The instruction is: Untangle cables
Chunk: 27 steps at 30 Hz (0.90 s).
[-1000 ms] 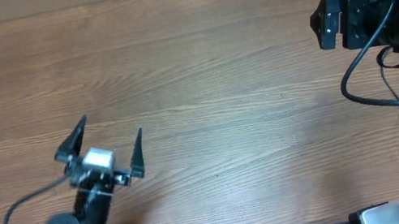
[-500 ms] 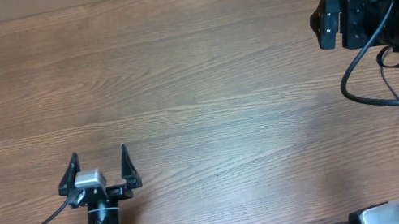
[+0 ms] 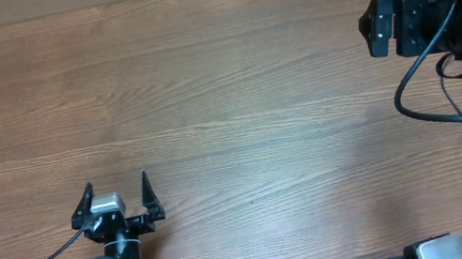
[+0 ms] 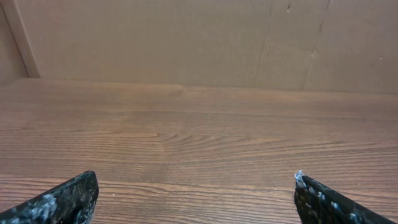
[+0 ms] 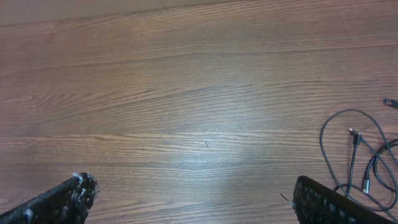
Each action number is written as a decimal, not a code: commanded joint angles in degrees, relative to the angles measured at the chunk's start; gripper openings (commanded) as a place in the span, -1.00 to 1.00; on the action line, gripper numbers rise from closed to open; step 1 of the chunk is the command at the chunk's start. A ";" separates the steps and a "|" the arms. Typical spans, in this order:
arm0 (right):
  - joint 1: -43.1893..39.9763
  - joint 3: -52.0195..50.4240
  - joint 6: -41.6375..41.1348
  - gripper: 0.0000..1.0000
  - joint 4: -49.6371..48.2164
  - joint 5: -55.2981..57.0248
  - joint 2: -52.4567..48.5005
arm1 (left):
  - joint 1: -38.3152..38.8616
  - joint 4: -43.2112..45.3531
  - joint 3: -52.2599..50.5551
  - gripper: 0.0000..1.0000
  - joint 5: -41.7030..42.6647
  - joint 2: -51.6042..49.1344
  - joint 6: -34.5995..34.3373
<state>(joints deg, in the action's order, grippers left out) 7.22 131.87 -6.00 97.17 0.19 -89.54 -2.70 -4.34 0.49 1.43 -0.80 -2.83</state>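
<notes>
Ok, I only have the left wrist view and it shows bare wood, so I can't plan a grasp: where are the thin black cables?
Observer: The thin black cables lie loose at the wooden table's far right edge, under the right arm.
Operator: Is either gripper holding one?
Observer: No. The right gripper hangs open above bare wood, the cables off to its side.
Operator: And my left gripper?
Observer: The left gripper sits open near the front edge, across the table from them.
</notes>
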 commanded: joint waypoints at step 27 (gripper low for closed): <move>0.17 -4.22 -0.13 1.00 -20.85 -4.31 7.96 | 0.26 -0.13 -0.22 1.00 -0.37 0.55 1.11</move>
<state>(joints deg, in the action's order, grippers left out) 7.22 130.61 -5.98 80.31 -1.78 -86.85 -2.70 -4.34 0.49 1.43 -0.75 -2.83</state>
